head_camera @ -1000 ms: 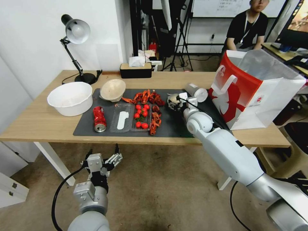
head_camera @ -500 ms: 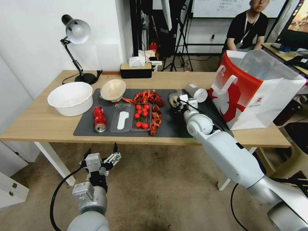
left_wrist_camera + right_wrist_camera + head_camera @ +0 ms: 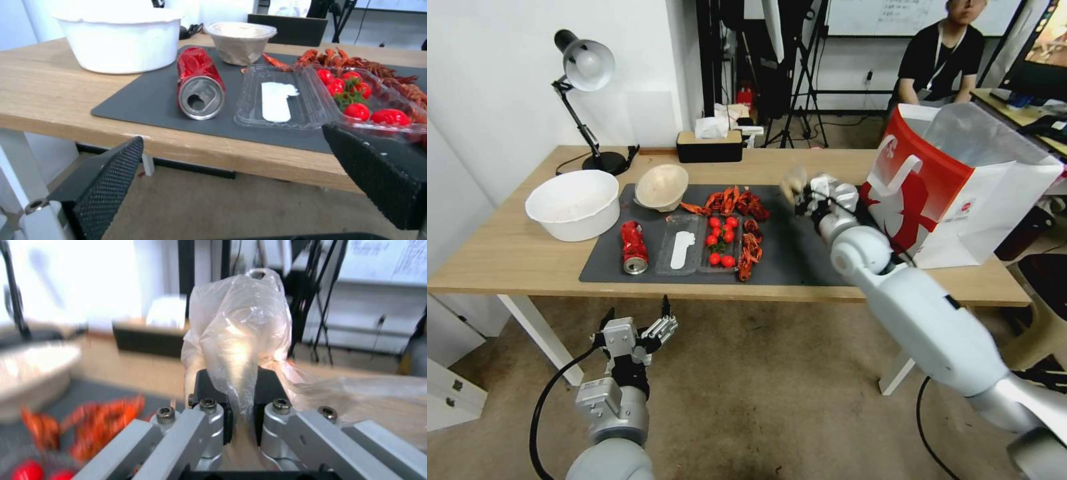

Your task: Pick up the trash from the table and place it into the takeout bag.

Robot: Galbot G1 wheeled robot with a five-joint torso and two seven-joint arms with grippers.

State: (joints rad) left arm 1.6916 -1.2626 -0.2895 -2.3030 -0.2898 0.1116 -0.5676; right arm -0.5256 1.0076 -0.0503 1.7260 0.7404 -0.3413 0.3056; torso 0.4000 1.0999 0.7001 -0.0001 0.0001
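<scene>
The right gripper (image 3: pixel 242 413) is raised above the far right part of the dark grey rectangular mat (image 3: pixel 787 263) on the long light-wood table (image 3: pixel 507 257), just beside the red front panel of the big white-sided paper takeout bag (image 3: pixel 954 193); its jaws are clenched on a crumpled, translucent plastic wad (image 3: pixel 242 340) — the piece of trash stands up out of the pinch, clear of the table. In the head view the same wad (image 3: pixel 794 181) shows pale at the gripper's tip, level with the bag's flat white handle. On the mat lie a crushed red drink can (image 3: pixel 633 247) on its side, a clear plastic clamshell tray (image 3: pixel 278 96) with cherry tomatoes (image 3: pixel 720 239) in one half, and a heap of red crayfish shells (image 3: pixel 734 200). A beige paper bowl (image 3: pixel 661 187) sits tilted at the mat's far left corner, beside a large white bowl (image 3: pixel 572 203). The left gripper (image 3: pixel 639 328) hangs below the table's near edge, over the floor, fingers spread wide and holding nothing.
</scene>
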